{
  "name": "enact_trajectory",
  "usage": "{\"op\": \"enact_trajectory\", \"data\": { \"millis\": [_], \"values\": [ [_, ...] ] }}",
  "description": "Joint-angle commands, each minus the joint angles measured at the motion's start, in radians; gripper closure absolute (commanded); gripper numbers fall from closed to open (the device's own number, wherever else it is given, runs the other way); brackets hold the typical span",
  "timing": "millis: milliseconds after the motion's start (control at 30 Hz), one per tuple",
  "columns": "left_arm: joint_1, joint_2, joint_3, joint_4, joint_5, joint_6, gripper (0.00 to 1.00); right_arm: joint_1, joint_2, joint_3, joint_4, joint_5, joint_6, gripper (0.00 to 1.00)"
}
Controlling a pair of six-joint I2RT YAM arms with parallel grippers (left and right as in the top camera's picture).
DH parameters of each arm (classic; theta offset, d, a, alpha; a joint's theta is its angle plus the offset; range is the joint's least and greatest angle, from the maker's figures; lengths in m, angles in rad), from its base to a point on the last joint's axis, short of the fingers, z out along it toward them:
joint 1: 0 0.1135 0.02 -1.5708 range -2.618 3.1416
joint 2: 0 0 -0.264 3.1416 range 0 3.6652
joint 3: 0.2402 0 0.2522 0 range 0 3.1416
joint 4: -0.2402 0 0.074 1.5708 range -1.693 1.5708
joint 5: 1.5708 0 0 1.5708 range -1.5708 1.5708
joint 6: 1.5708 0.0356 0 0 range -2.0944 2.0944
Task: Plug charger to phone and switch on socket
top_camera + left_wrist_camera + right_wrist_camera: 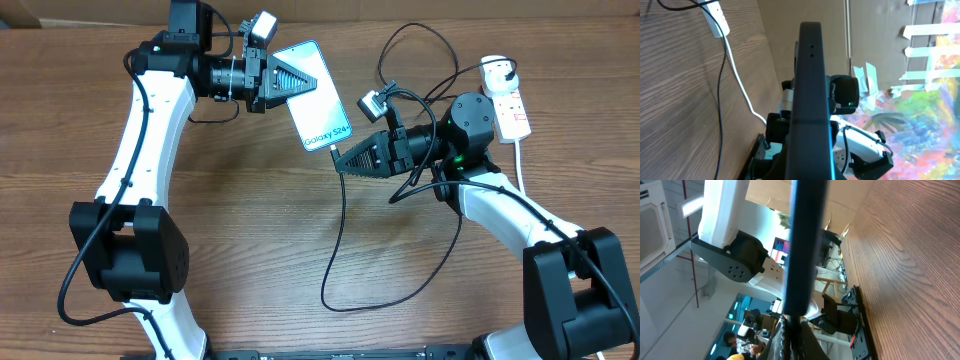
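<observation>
The phone (316,95) with its light teal screen hangs tilted above the table, and my left gripper (296,82) is shut on its upper left end. My right gripper (338,160) is shut on the connector end of the charger (343,225), right at the phone's lower edge. Whether the tip is seated there I cannot tell. The thin black cable loops down over the table and back up to the white socket (508,98) at the far right. Both wrist views show the phone edge-on as a dark bar (810,85) (805,245).
The wooden table (260,240) lies under both arms. The socket's thick white lead (523,165) runs along my right arm; the socket (715,20) and that lead (740,85) also show in the left wrist view. A cardboard wall stands behind the table.
</observation>
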Motion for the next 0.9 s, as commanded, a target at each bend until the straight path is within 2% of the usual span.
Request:
{"op": "enact_trajectory", "data": {
  "millis": [0,300,500,867],
  "values": [
    [0.01,-0.006,0.001,0.002,0.097,0.02,0.96,-0.005,-0.023,0.024,0.003,0.016,0.005,0.96],
    [0.01,-0.006,0.001,0.002,0.089,0.027,0.96,-0.005,-0.023,0.024,0.003,0.018,0.019,0.96],
    [0.01,-0.006,0.001,0.002,-0.031,0.026,0.96,-0.003,-0.023,0.024,0.003,0.001,0.02,0.96],
    [0.01,-0.006,0.001,0.005,0.033,0.026,0.96,0.003,-0.023,0.024,0.003,0.006,0.023,0.96]
  ]
}}
